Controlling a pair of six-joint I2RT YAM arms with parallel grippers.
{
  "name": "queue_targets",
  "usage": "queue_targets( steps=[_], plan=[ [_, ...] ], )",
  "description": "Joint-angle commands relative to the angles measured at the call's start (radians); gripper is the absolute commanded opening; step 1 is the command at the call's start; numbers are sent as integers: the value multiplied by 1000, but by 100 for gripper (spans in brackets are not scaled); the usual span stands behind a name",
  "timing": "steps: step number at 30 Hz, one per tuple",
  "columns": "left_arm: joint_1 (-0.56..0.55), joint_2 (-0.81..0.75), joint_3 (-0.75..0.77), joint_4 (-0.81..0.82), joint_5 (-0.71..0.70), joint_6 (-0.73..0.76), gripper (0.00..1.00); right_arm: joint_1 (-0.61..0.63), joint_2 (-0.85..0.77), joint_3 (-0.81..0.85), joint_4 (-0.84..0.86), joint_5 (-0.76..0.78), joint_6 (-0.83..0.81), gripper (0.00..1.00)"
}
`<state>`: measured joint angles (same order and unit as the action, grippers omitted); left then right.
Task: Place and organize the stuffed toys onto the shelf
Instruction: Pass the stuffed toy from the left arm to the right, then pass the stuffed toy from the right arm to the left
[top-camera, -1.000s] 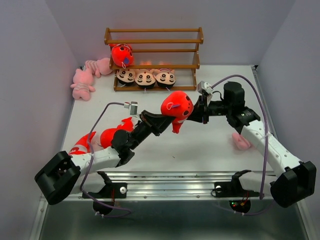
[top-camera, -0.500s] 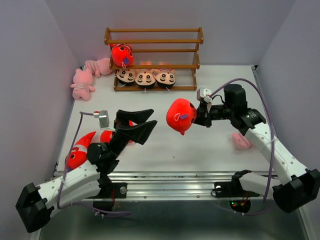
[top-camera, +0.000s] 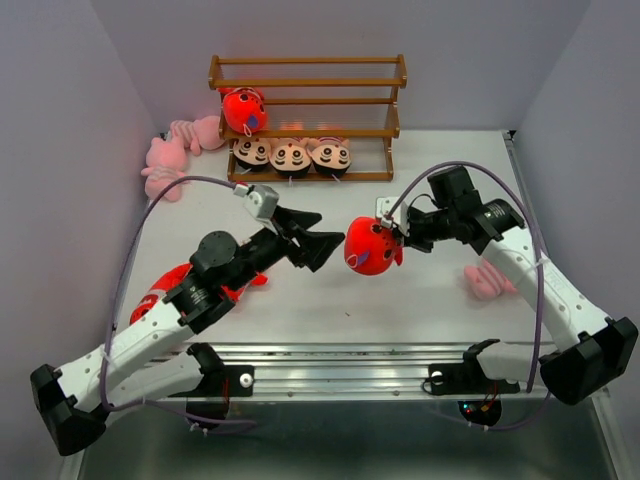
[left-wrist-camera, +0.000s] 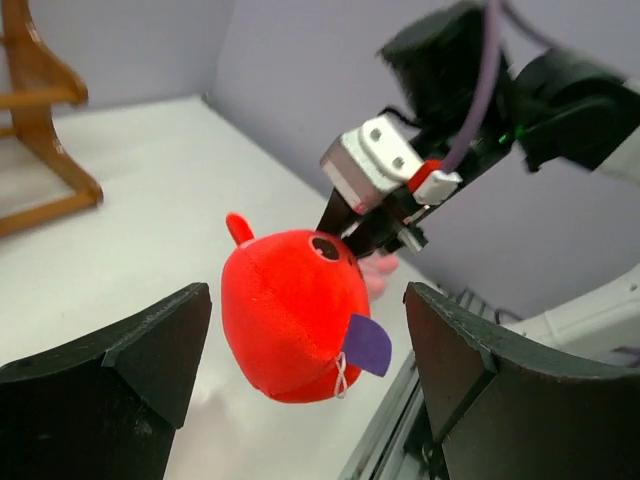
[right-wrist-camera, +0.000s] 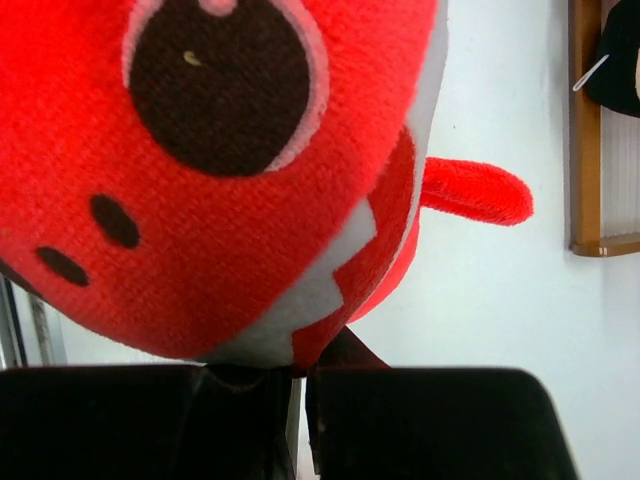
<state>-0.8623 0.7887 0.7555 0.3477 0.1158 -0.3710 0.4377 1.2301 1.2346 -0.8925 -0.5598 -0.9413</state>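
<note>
**Top external view.** The right gripper (top-camera: 400, 238) was clamped on the held fish (top-camera: 370, 246), carrying it in the air above the table (top-camera: 430, 310), in front of the shelf (top-camera: 305, 82) and well apart from it. The left gripper (top-camera: 330, 230) faced the fish with its jaws wide apart and touched nothing. This pose suggested a transfer between the arms. A shelved fish (top-camera: 244, 109) sat at the left end of the middle tier and three boy dolls (top-camera: 290, 156) filled the bottom tier, so the carried toy probably belonged on the middle tier, grouped by kind. Pink frogs (top-camera: 165, 165) and a floor fish (top-camera: 165, 290) lay on the table, not yet shelved.

**Left wrist view.** The fish hung between the spread fingers (left-wrist-camera: 130, 360), clear of both. The right arm's fingers pinched it from the far side. Its eye faced up and its purple tag pointed toward the camera.

**Right wrist view.** The closed fingertips (right-wrist-camera: 150, 420) gripped the fish's mouth, at the white teeth. Its long axis ran roughly in line with the fingers, face toward them, and one fin stuck out sideways toward the shelf rail.
</note>
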Motion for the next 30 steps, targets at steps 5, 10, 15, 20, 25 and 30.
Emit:
queue_targets(
  steps=[5, 10, 15, 20, 25, 30],
  plan=[
    [-1, 213, 59, -84, 211, -83, 89, 99, -21, 48, -17, 264, -123, 1],
    [-1, 279, 56, -50, 275, -123, 90, 124, -29, 28, 7, 316, -139, 1],
    [-1, 294, 45, -32, 301, -143, 90, 144, -38, 2, 32, 342, -162, 1],
    [0, 328, 21, 36, 317, -186, 90, 165, -46, -21, 41, 347, -188, 1],
    [-1, 382, 22, 54, 323, -198, 89, 174, -50, -32, 43, 356, -203, 1],
    [0, 420, 16, 88, 311, -216, 72, 174, -63, -47, 50, 344, -203, 1]
  ],
)
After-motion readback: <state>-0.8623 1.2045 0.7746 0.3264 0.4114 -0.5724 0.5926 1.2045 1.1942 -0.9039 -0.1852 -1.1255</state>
